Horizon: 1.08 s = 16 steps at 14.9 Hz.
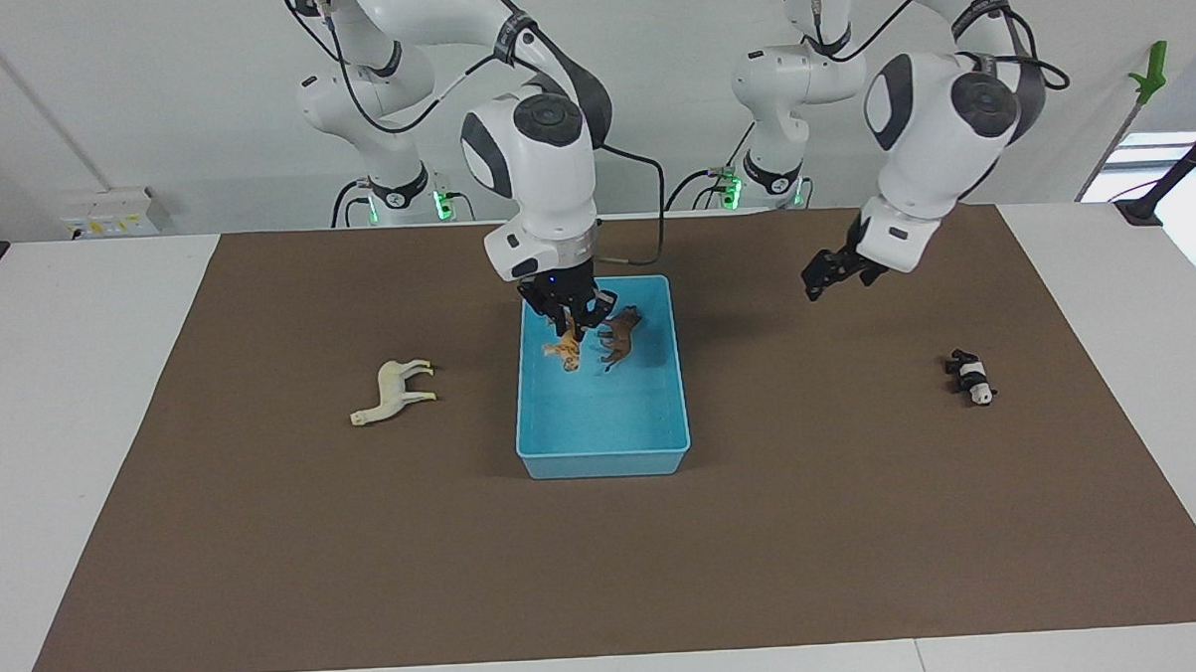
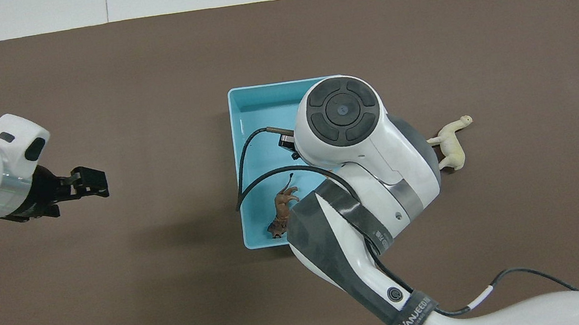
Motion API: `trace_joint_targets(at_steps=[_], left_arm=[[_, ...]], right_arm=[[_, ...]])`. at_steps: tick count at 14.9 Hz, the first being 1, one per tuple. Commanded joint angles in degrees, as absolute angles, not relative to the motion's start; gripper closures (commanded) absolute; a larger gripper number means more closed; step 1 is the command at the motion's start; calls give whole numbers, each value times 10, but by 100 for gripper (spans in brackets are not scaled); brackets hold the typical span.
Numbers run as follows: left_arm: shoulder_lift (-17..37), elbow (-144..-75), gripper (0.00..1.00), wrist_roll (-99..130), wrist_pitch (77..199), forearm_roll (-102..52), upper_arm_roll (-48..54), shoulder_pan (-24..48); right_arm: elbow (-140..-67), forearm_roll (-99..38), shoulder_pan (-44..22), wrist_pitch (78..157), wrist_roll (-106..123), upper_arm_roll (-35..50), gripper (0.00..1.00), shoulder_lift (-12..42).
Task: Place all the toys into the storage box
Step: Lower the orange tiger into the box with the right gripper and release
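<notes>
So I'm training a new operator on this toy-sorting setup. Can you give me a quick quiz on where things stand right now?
1. True or false: the brown animal lies in the storage box.
2. Which gripper is over the storage box? A. left gripper B. right gripper
3. How many toys lie on the mat outside the box?

Key:
1. True.
2. B: the right gripper. The left gripper is moving over bare mat.
3. Two: the cream-white animal and the panda.
</notes>
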State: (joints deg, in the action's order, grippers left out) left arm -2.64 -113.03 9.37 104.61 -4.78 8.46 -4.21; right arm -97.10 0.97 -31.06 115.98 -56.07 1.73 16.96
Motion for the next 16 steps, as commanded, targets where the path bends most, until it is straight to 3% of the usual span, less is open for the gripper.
trace_joint_targets(at_steps=[1, 5, 6, 7, 10, 13, 16], left_arm=[[-15, -1138, 0, -16, 1087, -5, 97, -102], [30, -1142, 0, -90, 1162, 23, 96, -151], [44, -1143, 0, -92, 1183, 25, 96, -162], [57, -1144, 0, -94, 1200, 25, 96, -167], [88, -1159, 0, -130, 1286, 52, 96, -194], [112, -1158, 0, -151, 1311, 68, 93, -211], [141, -1156, 0, -177, 1337, 69, 92, -214]], right_arm=[[-1016, 8, -307, 1221, -551, 15, 100, 182], [-1057, 8, -306, 1266, -551, 15, 100, 183], [-1067, 8, -307, 1274, -551, 15, 96, 181], [-1073, 8, -307, 1279, -551, 16, 76, 180], [-1057, 6, -304, 1256, -551, 15, 0, 181], [-960, -3, -261, 1133, -521, 13, 0, 181], [-869, -24, -168, 1019, -351, 11, 0, 176]])
